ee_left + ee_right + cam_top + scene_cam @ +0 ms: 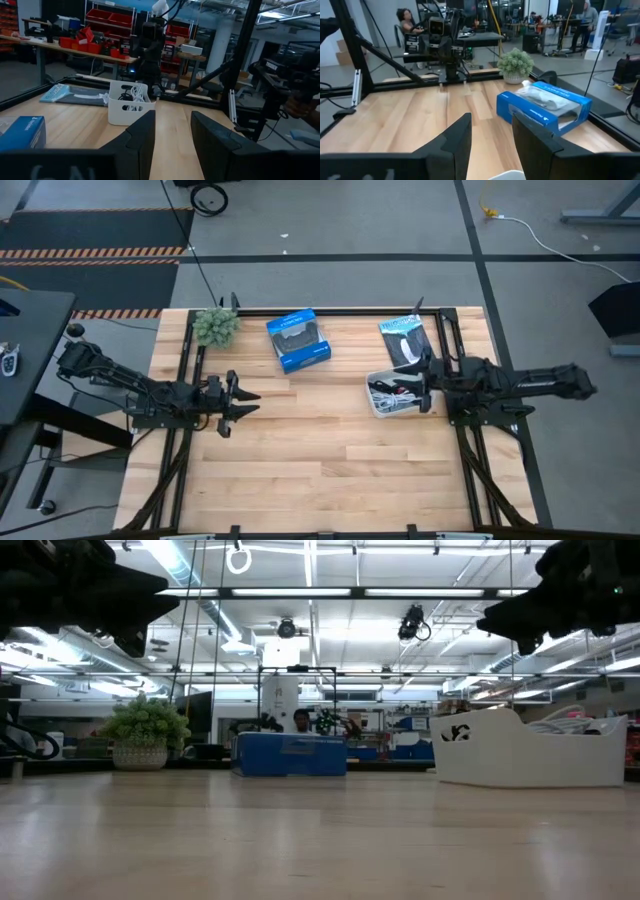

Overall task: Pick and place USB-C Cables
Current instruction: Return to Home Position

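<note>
The table (320,470) is pale blond wood in staggered planks, and on it sit a bright blue box (298,340) with white lettering, a grey-green plant (215,326), a black-and-white packet (405,338) and a white bin (378,410) — its USB-C cables (392,391) a tangle of black, white and a touch of red.

The left gripper (248,403) and right gripper (424,386) face each other, fingers parted.

Left gripper (172,116) with fingers parted over pale wooden table (75,125), white plastic bin (125,114) holding bundled USB-C cables (133,95), blue cardboard box (22,133)
</note>
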`<action>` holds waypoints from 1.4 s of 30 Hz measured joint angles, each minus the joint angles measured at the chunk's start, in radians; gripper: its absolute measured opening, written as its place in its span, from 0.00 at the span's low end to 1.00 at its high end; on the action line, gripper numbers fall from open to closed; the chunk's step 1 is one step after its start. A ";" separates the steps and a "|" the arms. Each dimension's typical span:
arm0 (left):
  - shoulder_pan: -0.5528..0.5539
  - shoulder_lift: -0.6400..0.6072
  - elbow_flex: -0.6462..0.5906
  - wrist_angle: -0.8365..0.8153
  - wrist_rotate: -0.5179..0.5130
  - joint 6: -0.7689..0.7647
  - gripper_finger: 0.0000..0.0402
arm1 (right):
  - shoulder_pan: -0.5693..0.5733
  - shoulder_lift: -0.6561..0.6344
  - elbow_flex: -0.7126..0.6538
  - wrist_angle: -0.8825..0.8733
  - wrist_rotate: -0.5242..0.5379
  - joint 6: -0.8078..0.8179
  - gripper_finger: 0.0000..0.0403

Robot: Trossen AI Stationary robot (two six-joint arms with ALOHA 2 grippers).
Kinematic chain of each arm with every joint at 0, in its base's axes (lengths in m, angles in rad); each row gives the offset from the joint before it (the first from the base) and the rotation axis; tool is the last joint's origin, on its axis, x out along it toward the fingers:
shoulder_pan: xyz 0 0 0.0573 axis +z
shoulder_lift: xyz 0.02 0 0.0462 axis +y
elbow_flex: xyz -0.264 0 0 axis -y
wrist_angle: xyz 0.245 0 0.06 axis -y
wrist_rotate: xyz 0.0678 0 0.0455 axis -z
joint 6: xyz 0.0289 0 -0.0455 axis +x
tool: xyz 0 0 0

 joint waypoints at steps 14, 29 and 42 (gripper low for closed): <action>0.000 0.000 0.000 0.000 0.000 0.000 0.33 | -0.001 -0.197 -0.129 -0.040 0.004 0.039 0.37; 0.000 0.000 0.000 0.001 0.000 0.001 0.33 | -0.001 -0.299 -0.149 0.057 0.051 0.170 0.28; 0.000 0.000 0.000 -0.005 0.000 0.001 0.33 | -0.001 -0.298 -0.148 0.092 0.052 0.214 0.28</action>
